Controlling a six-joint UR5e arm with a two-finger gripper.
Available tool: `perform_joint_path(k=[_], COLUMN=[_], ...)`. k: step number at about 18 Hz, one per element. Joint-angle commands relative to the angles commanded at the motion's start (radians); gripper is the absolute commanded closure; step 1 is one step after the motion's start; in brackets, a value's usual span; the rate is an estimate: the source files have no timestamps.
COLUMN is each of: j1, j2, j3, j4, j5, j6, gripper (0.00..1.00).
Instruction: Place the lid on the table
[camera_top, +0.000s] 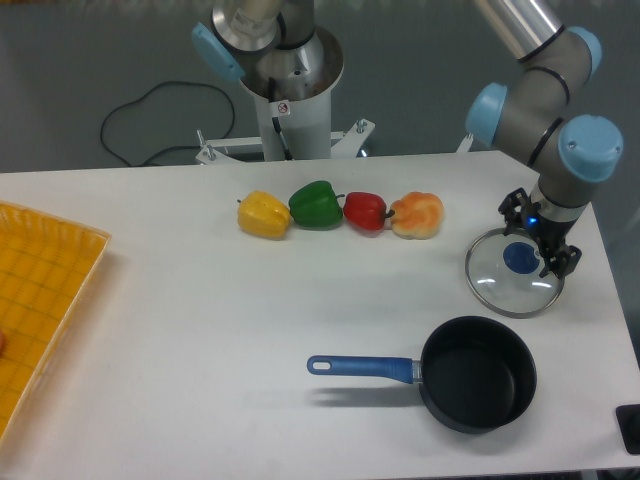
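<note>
The lid (500, 282), a clear glass disc with a thin metal rim and a blue centre knob (517, 258), lies flat on the white table (250, 310) at the right side. My gripper (536, 252) hangs straight down over it, close to the knob. The jaws look spread, with the knob showing just left of the black fingers (552, 262). I cannot tell whether the fingers touch the knob. The black saucepan (478, 374) with a blue handle (362, 366) stands uncovered just in front of the lid.
A yellow pepper (264, 215), a green pepper (317, 204), a red pepper (365, 211) and an orange-brown bread roll lie in a row behind the centre. A yellow gridded tray (40, 300) sits at the left edge. The arm's base (290, 80) stands behind the table. The table's right edge is close to the lid.
</note>
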Motion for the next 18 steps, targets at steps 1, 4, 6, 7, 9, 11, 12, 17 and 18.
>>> perform_joint_path(k=[1, 4, 6, 7, 9, 11, 12, 17, 18], j1=[0.005, 0.009, 0.011, 0.009, -0.001, -0.021, -0.025, -0.048, -0.049], j2=[0.008, 0.034, 0.051, 0.051, 0.051, 0.052, 0.052, 0.081, 0.087], j3=[-0.011, -0.012, -0.009, 0.001, 0.001, 0.015, 0.018, 0.049, 0.054], j4=[0.000, -0.028, -0.046, -0.070, -0.084, -0.087, -0.087, -0.107, -0.123], j5=[-0.002, -0.005, -0.011, -0.017, -0.014, -0.014, -0.018, -0.020, -0.020], j6=[-0.005, -0.049, -0.055, -0.070, -0.074, -0.086, -0.092, -0.129, -0.144], gripper=[0.00, 0.00, 0.00, 0.00, 0.00, 0.00, 0.00, 0.00, 0.00])
